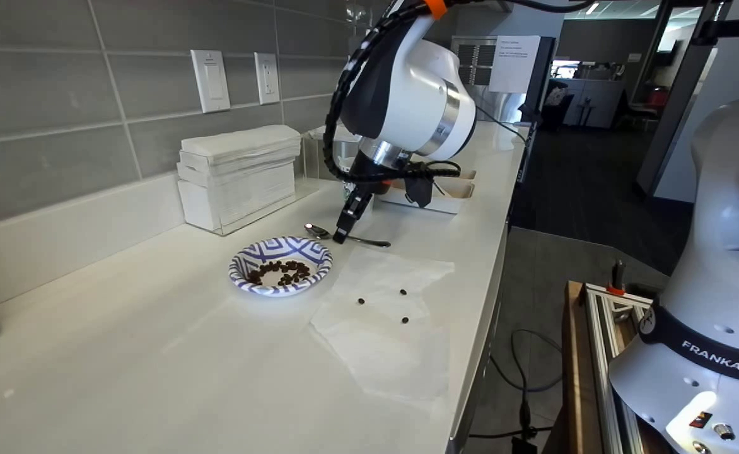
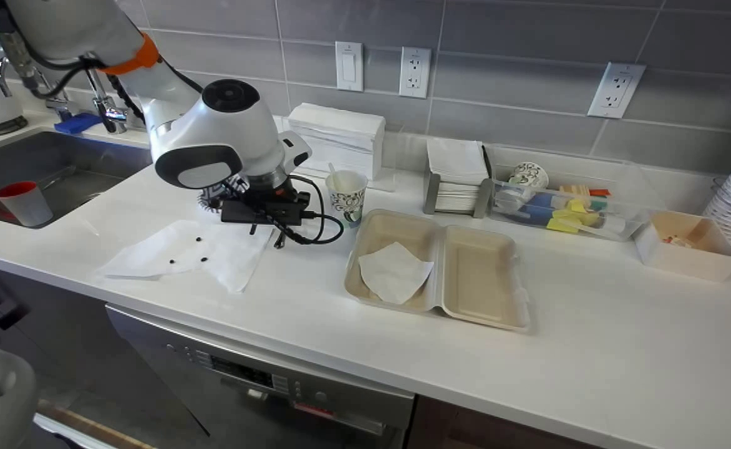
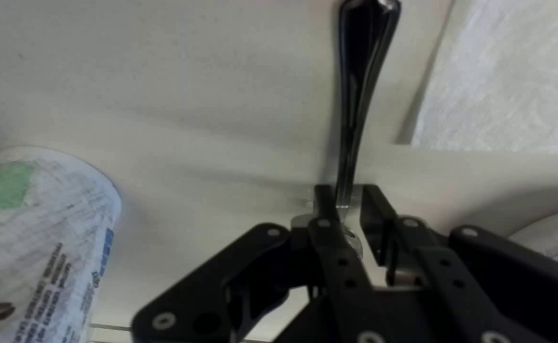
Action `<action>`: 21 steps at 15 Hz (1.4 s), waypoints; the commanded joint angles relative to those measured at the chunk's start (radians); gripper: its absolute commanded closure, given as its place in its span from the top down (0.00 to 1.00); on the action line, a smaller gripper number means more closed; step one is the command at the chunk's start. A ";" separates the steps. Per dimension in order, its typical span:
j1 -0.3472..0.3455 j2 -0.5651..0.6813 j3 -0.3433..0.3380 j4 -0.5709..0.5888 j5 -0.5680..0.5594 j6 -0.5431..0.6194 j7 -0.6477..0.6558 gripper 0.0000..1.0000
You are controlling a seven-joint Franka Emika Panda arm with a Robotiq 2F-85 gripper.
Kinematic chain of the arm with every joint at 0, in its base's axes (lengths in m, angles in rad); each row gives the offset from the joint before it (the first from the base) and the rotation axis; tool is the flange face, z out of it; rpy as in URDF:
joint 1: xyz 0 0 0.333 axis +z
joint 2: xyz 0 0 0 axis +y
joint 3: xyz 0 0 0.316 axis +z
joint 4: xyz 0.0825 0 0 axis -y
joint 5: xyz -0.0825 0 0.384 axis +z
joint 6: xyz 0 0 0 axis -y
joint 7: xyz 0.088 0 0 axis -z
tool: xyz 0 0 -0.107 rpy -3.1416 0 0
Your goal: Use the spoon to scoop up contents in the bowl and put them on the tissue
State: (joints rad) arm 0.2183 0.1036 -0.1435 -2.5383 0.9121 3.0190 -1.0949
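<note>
Wrist view: gripper [image 3: 346, 193] astride the handle of a spoon [image 3: 355, 85] on a white countertop [image 3: 188, 85]

The two fingers [image 3: 323, 202] stand slightly apart, one on either side of the thin, dark handle. The handle runs close along one fingertip, though contact there cannot be told; a narrow gap shows between it and the opposite fingertip. Beyond the fingers the handle broadens to its end, while the head is partly hidden by the gripper.

In an exterior view, the spoon lies just beside the bowl [image 1: 309, 250], a round dish patterned in blue and white, and near one edge of the tissue [image 1: 382, 366]. The contents [image 1: 289, 266], small dark brown bits, form a loose ring on the bowl's floor around a pale patch. Three loose bits [image 1: 361, 301] rest on the tissue, apart from one another, and are visible in both exterior views. The tissue is spread on the countertop beside the bowl; a stack of white napkins [image 1: 237, 183] stands near the bowl.

Also visible in an exterior view: a patterned paper cup [image 2: 348, 199] standing near the gripper, with a pale stick [image 2: 334, 176] protruding from its mouth; a hinged take-out box [image 2: 478, 274] lying unfolded, with a white sheet [image 2: 393, 272] in one of its halves; and a red-and-white mug [image 2: 29, 209] tilted in the sink [image 2: 91, 149].
</note>
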 commanded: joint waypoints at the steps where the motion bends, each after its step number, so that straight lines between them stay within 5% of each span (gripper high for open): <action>1: -0.006 0.023 0.004 0.016 0.017 -0.014 -0.015 0.18; 4: -0.006 0.021 0.003 0.015 0.014 -0.017 -0.012 0.00; 21: -0.005 0.033 0.005 0.029 0.001 0.035 -0.110 0.02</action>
State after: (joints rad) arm 0.2167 0.1112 -0.1423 -2.5248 0.9043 3.0222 -1.1807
